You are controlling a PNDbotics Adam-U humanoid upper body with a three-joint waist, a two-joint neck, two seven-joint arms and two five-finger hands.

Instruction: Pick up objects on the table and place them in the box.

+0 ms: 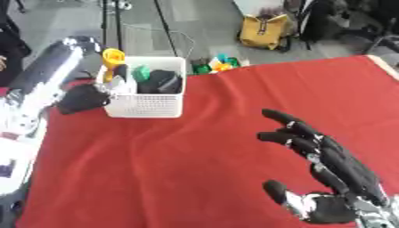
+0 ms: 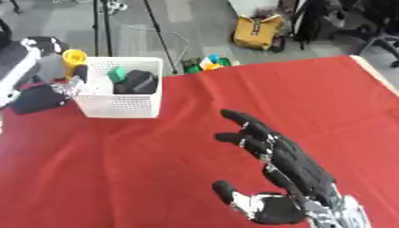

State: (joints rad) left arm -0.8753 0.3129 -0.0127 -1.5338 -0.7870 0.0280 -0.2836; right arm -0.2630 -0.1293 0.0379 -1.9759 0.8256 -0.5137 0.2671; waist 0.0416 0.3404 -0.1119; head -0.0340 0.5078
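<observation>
I had the robot's right hand (image 1: 335, 178) raised over the near right part of the red cloth (image 1: 195, 169), fingers straight and spread, thumb out to the side, holding nothing. The white perforated box (image 1: 148, 106) stood well apart from it, up and to the left near the table's far left corner, with a dark object (image 1: 162, 81) and a green piece (image 1: 141, 72) already inside and a yellow item (image 1: 114, 58) held in the left hand at its left rim. The left arm (image 1: 39, 84) came in along the left edge, and its dark hand (image 1: 82, 99) hung just beside the box's left wall; whether its fingers were straight or curled, I could not tell from either eye. What seemed left to collect was a small cluster of green, orange and blue things (image 2: 204, 63) at the table's far edge, just beyond the box's right side. From the right hand that cluster lay far forward and to the left, diagonally across the cloth; from the left hand it lay close but behind the box. I judged the left arm the nearer, though the box stood between.
</observation>
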